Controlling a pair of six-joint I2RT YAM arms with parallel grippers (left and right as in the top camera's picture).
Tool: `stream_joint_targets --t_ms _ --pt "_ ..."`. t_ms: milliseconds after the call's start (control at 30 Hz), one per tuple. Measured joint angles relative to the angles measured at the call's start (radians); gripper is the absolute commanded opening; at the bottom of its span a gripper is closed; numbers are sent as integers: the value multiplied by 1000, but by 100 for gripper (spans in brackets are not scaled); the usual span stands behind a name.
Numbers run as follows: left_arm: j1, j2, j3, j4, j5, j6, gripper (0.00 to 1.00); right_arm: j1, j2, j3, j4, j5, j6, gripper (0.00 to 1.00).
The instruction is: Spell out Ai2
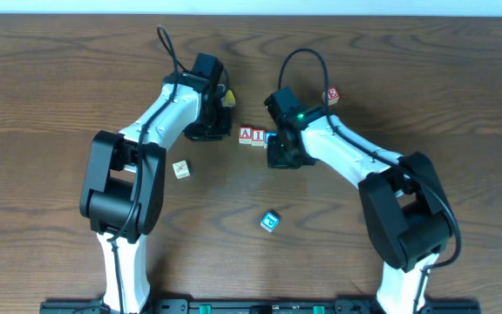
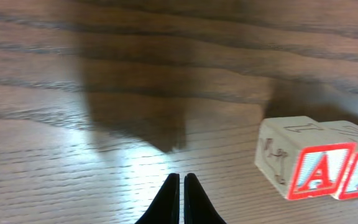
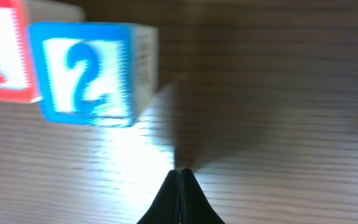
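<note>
We see both arms folded inward over the worktop [image 1: 59,70], flanking a row of 3 cubes at its middle.
The left end effector [image 2: 181,178] hangs low off the row's "A" cube [image 2: 303,158], fingers pressed together on nothing; the right end effector [image 3: 179,172], equally pressed together and empty, sits near the "2" cube [image 3: 89,71]. The "I" cube [image 1: 258,135] stands between those 2. From overhead the right wrist hides part of the "2", and both wrist views crop the "I". Well apart lie a red-marked cube [image 1: 331,95], a blue cube [image 1: 270,221] and a pale cube [image 1: 181,169] whose marking we cannot read.
</note>
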Motion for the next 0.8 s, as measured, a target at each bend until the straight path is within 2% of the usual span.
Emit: stream_joint_targets --t_ms 800 --pt "27 0 0 -10 0 0 6 22 0 0 151 37 18 2"
